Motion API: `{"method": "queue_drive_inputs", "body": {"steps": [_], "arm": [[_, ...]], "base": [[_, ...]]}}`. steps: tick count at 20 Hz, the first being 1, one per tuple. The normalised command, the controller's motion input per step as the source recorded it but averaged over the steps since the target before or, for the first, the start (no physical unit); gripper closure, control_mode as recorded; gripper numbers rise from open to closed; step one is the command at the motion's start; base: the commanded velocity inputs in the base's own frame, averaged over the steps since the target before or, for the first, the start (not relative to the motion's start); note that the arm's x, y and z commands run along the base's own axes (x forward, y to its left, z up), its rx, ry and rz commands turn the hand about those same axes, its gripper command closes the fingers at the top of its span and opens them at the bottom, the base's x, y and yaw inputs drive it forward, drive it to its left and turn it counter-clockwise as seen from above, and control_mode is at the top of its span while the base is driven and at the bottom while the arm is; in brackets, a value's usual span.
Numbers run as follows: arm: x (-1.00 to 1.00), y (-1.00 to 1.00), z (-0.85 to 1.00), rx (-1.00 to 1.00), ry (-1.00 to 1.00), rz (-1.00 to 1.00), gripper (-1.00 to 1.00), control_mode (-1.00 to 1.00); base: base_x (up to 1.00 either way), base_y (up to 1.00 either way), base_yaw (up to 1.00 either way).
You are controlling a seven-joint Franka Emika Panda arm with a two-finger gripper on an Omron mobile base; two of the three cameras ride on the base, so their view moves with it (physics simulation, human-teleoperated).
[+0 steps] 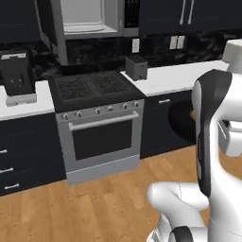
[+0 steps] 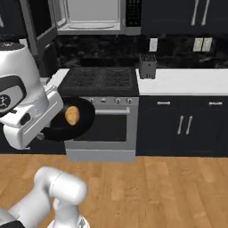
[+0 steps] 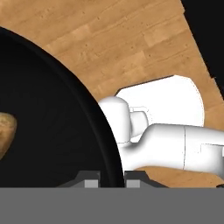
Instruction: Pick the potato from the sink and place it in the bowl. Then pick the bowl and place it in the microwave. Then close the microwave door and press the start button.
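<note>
My gripper (image 3: 113,180) is shut on the rim of the black bowl (image 2: 82,121), one finger inside the rim and one outside. It holds the bowl in the air in front of the oven. The tan potato (image 2: 72,115) lies inside the bowl, and its edge shows in the hand view as the potato (image 3: 6,131). From the left side the bowl (image 1: 181,120) is partly behind my arm. The microwave (image 2: 91,15) hangs above the stove with its light cavity showing. The microwave door (image 2: 38,22) stands swung open to the left. The sink is out of view.
Below the microwave (image 1: 87,19) are a black stove (image 1: 92,87) and oven (image 1: 101,137). A toaster (image 1: 136,67) stands on the white counter (image 1: 175,75) to the right, and a black coffee machine (image 1: 18,78) to the left. The dark control panel (image 2: 133,12) flanks the cavity. Wood floor lies below.
</note>
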Motion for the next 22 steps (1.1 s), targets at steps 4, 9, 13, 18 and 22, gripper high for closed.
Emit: {"method": "queue_drive_inputs", "body": {"steps": [4,9,13,18,22], "arm": [[0.00,0.00,0.00,0.00,0.00,0.00,1.00,1.00],[0.00,0.00,0.00,0.00,0.00,0.00,1.00,1.00],[0.00,0.00,0.00,0.00,0.00,0.00,1.00,1.00],[0.00,0.00,0.00,0.00,0.00,0.00,1.00,1.00],[0.00,0.00,0.00,0.00,0.00,0.00,1.00,1.00]], "base": [[0.64,-0.33,0.77],[0.59,-0.85,0.54],[0.67,-0.90,0.40],[0.90,-0.49,0.26],[0.79,-0.23,0.17]]}}
